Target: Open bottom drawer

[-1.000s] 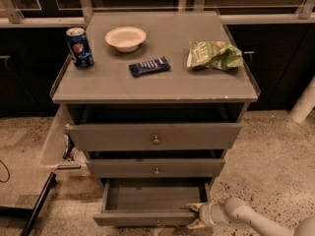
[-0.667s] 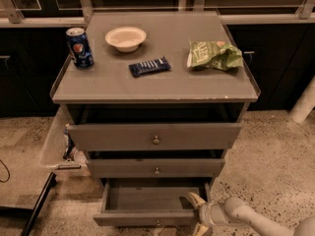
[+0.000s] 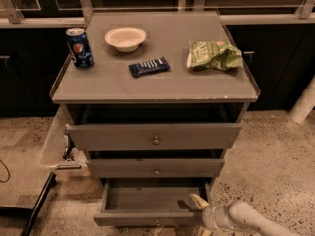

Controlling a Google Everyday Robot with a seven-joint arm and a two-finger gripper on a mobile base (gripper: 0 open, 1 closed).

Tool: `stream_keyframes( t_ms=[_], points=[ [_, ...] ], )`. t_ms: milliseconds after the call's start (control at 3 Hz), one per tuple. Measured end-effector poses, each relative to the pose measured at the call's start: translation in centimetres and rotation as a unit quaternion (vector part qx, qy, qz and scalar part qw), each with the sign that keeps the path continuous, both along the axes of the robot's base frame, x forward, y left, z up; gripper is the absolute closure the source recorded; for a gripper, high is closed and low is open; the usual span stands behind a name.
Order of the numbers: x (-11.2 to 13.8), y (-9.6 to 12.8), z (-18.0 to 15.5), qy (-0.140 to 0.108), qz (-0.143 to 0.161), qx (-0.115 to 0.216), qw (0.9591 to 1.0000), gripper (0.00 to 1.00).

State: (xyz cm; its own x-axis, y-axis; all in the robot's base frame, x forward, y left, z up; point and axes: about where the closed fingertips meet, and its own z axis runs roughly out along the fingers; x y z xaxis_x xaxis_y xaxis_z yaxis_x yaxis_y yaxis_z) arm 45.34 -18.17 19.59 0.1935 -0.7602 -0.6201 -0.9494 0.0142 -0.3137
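Speckled floor, cabinet w/ 3 drawers, bottom drawer open, hand at rt corner (grip unclear)

The lower edge crops the hand at the bottom drawer.

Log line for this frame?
bottom drawer: pulled out | gripper: at its front-right corner | task: drawer open

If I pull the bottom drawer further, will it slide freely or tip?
Probably slides easily: the bottom drawer looks empty, so light. It is already pulled well out, so it may sag or drop if drawn further. The tool, at its right front corner, would pull off-centre, so it might skew.
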Motion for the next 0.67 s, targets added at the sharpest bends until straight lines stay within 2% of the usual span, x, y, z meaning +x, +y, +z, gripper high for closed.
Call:
stream_keyframes(
  t_ms=[333, 667],
  points=[
    [-1.4, -0.4, 3.4, -0.026, 0.011, -0.001, 0.9996, 0.00],
    [-2.6, -0.6, 5.8, -0.053, 0.025, 0.011, 0.9982, 0.00]
  ],
)
